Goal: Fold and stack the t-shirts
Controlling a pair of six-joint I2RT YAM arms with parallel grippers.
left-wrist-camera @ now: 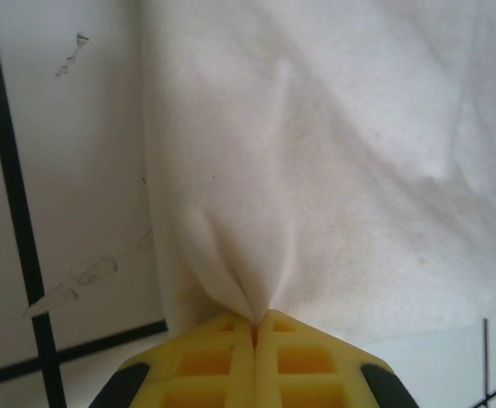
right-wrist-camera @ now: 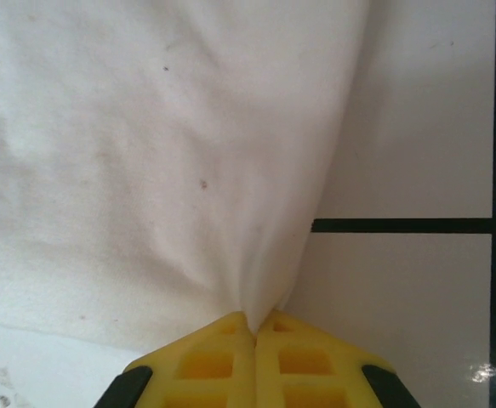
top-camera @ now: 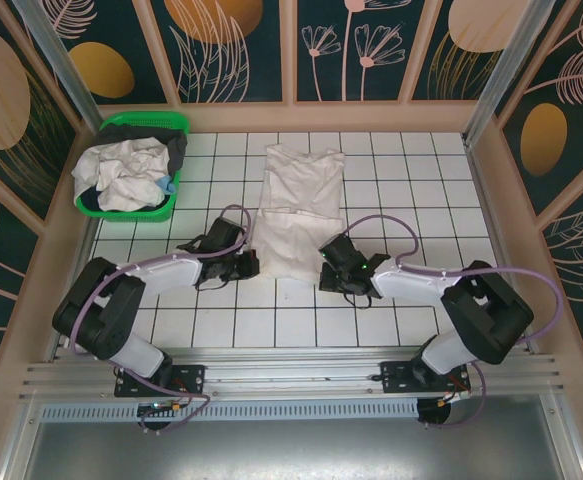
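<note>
Top view: one off-white t-shirt lies flat on the white, dark-gridded tabletop, about mid-width. It forms a long narrow panel running from the far side toward the arms. An edge or crease crosses it roughly halfway along; which layer lies on top cannot be told.

Left claw sits at the near left corner of the t-shirt, its arm reaching in from the left. Right claw sits at the near right corner, its arm reaching in from the right. The two claws are level with each other, with the shirt's near hem between them.

Left wrist view: the yellow fingers are pressed together with no gap. A pinch of white fabric is caught at their tips, and folds fan away from the pinch. The shirt's left edge runs up the frame. Bare tile, a dark grid line and faint scribbled marks lie to its left.

Right wrist view: the same arrangement, mirrored. The yellow fingers are closed tight on a tuck of cloth at the shirt's right edge, and the fabric is drawn into a taut ridge leading to the tips. Bare tile and crossing grid lines lie to the right.

Far left corner: a green basket holds crumpled pale cloth and something dark along its far right side. It is well apart from the spread shirt.
</note>
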